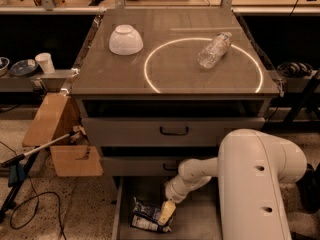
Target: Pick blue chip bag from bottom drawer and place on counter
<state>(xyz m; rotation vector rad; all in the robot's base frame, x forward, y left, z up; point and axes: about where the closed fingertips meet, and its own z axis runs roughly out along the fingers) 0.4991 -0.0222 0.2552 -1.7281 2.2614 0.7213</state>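
Blue chip bag (pixel 146 217) lies on bottom drawer (pixel 197 223) floor, near-left, long axis left-right. Gripper (pixel 167 213) sits at the bag's right end; open or closed, cannot tell.

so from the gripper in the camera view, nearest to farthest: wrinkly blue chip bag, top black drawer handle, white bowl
1. Wrinkly blue chip bag, beside the gripper in the bottom drawer.
2. Top black drawer handle, above.
3. White bowl, on the counter, back left.
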